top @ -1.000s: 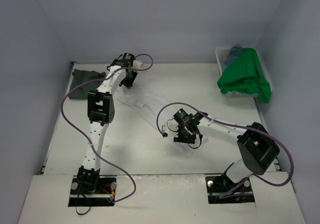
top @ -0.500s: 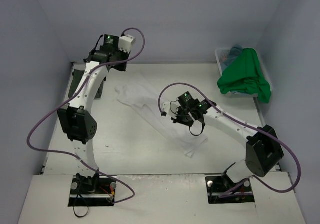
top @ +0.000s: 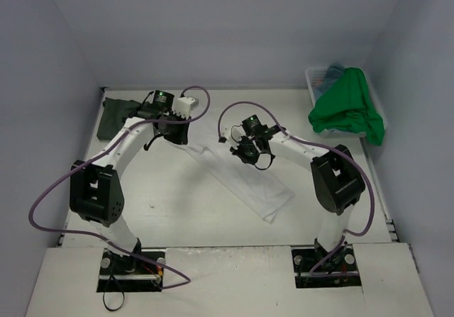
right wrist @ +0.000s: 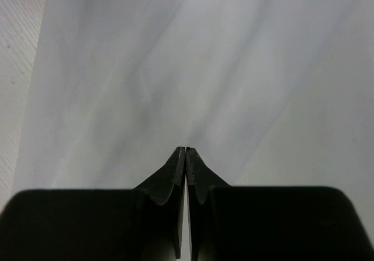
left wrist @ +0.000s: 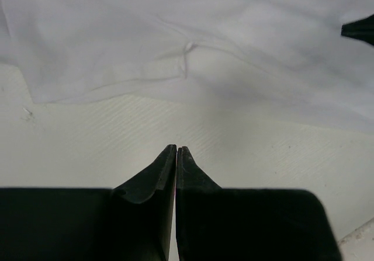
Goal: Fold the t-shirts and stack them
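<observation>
White t-shirt (top: 250,186) lies as long diagonal strip at frame centre on tabletop (top: 177,210). Left fingers (left wrist: 175,156) pressed together, empty, over bare tabletop just short of shirt's edge. Right fingers (right wrist: 186,156) pressed together above white cloth, nothing seen pinched. Dark grey-green t-shirt (top: 117,113) upper left. Bright green t-shirt (top: 347,108) draped over white basket (top: 313,81) upper right; teal-blue t-shirt (top: 333,71) inside basket.

The left arm (top: 120,147) and right arm (top: 294,147) arch toward each other, left fingers (left wrist: 158,179) and right fingers (right wrist: 169,176) pressed fully together.
</observation>
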Robot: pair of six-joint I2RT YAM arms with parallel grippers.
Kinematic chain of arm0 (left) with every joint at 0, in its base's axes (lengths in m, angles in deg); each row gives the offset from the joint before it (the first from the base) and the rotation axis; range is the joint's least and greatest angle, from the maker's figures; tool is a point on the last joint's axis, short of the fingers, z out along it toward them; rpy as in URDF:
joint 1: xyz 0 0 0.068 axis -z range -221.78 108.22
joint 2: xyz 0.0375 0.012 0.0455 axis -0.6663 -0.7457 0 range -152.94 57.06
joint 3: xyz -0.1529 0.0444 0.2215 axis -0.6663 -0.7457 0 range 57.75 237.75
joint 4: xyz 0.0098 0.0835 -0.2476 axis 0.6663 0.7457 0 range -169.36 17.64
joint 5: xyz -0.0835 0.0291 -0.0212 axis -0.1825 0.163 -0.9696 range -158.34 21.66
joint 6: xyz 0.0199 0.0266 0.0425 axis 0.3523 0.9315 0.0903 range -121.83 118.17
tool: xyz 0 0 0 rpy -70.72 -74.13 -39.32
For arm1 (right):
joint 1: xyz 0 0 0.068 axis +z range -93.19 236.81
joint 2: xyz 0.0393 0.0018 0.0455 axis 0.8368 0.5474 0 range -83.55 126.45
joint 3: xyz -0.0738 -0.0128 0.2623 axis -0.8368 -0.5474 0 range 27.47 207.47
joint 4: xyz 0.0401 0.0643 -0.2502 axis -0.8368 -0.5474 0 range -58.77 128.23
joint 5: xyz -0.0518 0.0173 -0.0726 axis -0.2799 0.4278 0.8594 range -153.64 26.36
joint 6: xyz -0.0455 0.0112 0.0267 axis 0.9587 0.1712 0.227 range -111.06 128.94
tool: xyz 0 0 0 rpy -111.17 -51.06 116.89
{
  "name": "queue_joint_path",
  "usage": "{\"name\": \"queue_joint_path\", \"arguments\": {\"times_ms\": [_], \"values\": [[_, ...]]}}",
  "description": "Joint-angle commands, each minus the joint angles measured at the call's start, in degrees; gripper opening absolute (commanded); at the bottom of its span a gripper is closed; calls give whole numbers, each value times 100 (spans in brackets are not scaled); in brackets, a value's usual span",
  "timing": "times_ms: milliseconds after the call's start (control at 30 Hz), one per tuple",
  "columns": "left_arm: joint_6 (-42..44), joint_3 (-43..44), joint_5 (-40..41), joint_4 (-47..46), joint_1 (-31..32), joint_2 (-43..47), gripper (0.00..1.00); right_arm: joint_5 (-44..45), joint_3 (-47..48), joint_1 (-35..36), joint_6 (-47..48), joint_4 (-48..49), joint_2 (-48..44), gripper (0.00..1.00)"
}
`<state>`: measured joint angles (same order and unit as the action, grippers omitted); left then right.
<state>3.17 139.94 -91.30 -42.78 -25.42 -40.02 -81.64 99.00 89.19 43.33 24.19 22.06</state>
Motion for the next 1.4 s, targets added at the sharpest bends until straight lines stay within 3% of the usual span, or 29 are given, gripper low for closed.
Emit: {"name": "queue_joint_path", "arguments": {"times_ms": [0,567,867,1100,1367], "values": [[-218,218,-51,-836,-36,235,0,-265,230,66,-178,130,-48,0],[-429,2705,388,-590,-19,-2912,0,-54,-710,-21,-231,7,-1252,0],[-376,2785,670,-494,7,-3353,0,-55,-877,-39,-82,-169,-1262,0],[-376,2741,600,-511,60,-3353,0,-37,-851,31,59,-388,-595,0],[-429,3311,424,-186,60,-3827,0,51,-877,374,129,-652,-233,0]]}}
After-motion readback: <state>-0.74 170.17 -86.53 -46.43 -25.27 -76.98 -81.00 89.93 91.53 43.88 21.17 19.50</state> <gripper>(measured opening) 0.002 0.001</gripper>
